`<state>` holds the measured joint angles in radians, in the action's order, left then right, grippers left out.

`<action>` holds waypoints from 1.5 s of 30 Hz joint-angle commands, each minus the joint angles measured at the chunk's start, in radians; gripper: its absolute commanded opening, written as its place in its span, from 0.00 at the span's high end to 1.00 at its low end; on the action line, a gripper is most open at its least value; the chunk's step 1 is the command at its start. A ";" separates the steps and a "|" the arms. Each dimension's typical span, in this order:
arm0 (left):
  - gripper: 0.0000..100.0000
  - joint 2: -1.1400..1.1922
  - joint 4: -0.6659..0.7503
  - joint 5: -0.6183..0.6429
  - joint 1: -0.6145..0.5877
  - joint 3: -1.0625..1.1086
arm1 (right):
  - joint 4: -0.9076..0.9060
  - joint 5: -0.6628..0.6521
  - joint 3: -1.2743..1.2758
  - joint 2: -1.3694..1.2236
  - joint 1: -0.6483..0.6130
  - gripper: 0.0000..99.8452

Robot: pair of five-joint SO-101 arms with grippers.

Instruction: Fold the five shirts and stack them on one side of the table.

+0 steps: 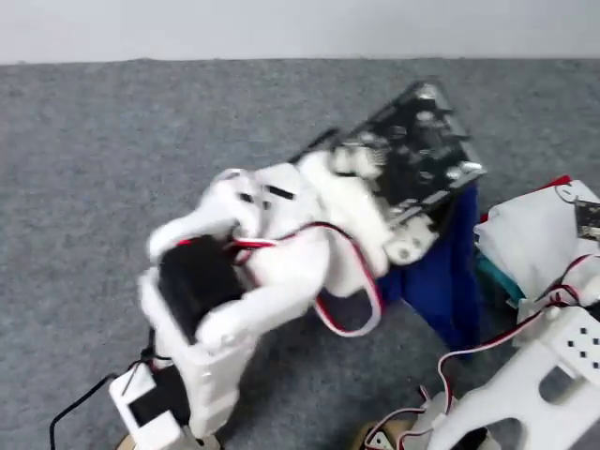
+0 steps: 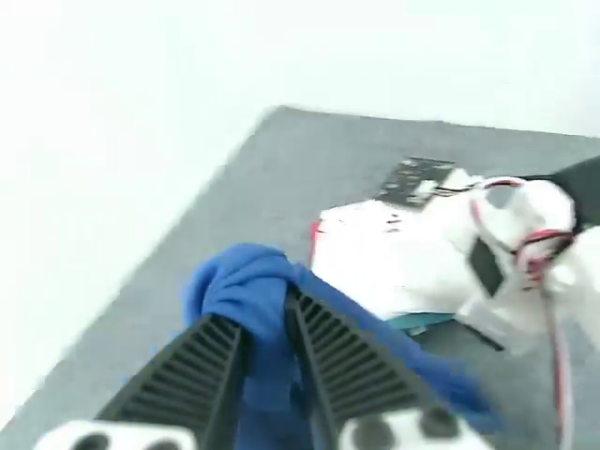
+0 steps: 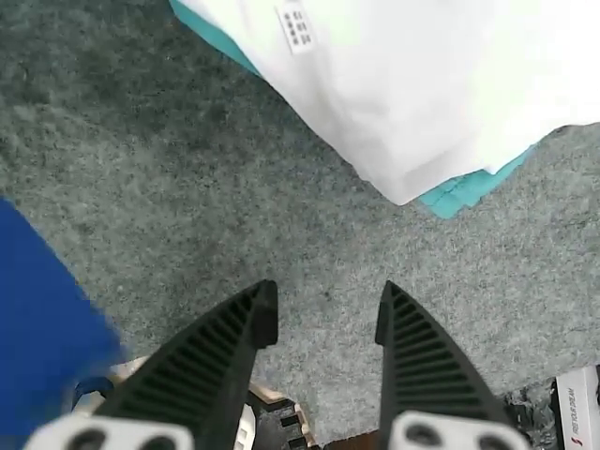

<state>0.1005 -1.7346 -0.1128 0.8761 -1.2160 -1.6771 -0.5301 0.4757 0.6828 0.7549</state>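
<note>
Left arm (image 1: 281, 253) is seen raised over the middle of the grey tabletop (image 1: 141, 141). Left gripper (image 2: 265, 314) is clamped on a bunched fold of the blue shirt (image 1: 450, 281), with cloth pinched between the two black fingers (image 2: 202, 366). The blue shirt is held up off the tabletop and hangs as a narrow drape. Its lower end is seen near the surface, though contact cannot be judged.

A pile is noted at the right side of the tabletop, just beside the hanging blue shirt. A folded white shirt (image 1: 530, 234) lies on top. A teal shirt (image 3: 459, 192) is seen under it, showing along the pile's edge. A red edge (image 1: 560, 181) is visible at the far side of the pile; what garment it belongs to cannot be told.

Right arm (image 1: 534, 375) is placed at the near right corner. Right gripper (image 3: 328, 291) is held with fingers apart and nothing between them. It is pointed down at bare tabletop, near the corner of the white shirt, with the blue shirt at one side.
</note>
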 commanded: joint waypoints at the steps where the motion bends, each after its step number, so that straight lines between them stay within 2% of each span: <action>1: 0.99 -0.041 -0.023 -0.017 -0.061 -0.025 | 0.004 -0.002 -0.005 0.033 -0.002 0.82; 14: 0.99 -0.044 -0.021 -0.017 -0.227 -0.027 | 0.004 -0.002 -0.005 0.033 -0.002 0.82; 22: 0.99 -0.040 -0.012 -0.017 -0.230 0.033 | 0.004 -0.002 -0.005 0.033 -0.002 0.82; 28: 0.98 0.017 0.112 -0.015 -0.229 0.197 | 0.002 -0.002 -0.005 0.033 -0.002 0.82; 31: 0.93 0.046 0.098 0.020 -0.227 0.200 | 0.002 -0.002 -0.003 0.033 -0.002 0.82; 37: 0.72 0.029 -0.017 0.169 -0.180 0.200 | 0.013 -0.009 0.054 0.033 -0.004 0.82; 45: 0.72 -0.005 -0.020 0.180 -0.267 0.208 | 0.012 -0.009 0.061 0.033 -0.007 0.82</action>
<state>0.1465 -1.7361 0.0560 0.6582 -1.0104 -1.6771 -0.5301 0.5416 0.6828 0.7549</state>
